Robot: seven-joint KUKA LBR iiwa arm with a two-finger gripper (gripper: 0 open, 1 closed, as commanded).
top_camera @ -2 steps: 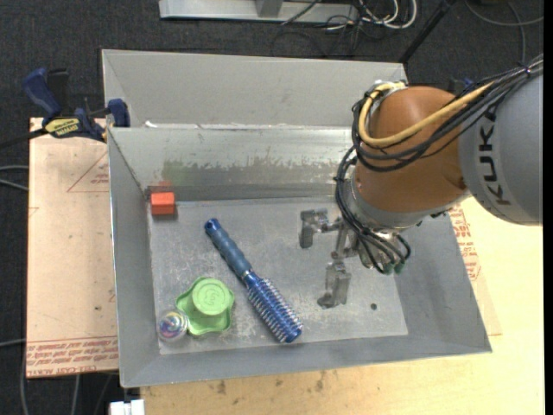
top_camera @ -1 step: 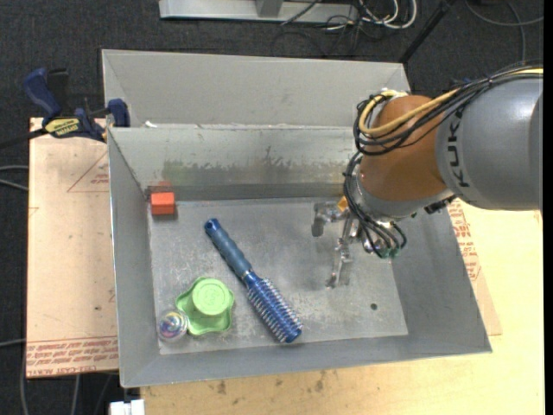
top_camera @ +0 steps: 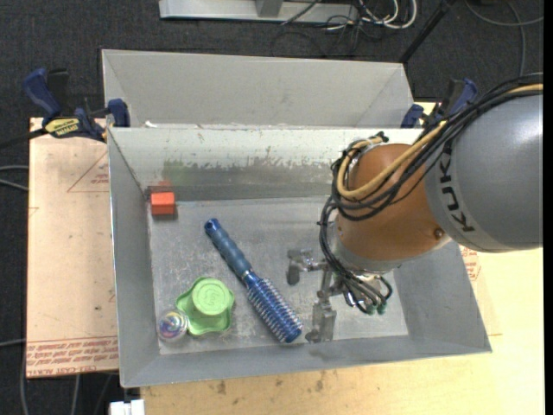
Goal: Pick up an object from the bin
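Currently hand [top_camera: 311,294] spread wide, empty; blue hairbrush [top_camera: 251,284] just beside it, bristle head nearest.

a block [top_camera: 162,202] lies in the far left corner of the bin [top_camera: 130,240], a brush [top_camera: 251,288] slantwise in the middle. a round cap [top_camera: 207,305] sits left of the brush head, the tool [top_camera: 311,296] just right of it.

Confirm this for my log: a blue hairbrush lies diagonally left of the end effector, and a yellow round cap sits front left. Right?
The camera view shows the round cap is green, not yellow. The blue hairbrush does lie diagonally left of the end effector.
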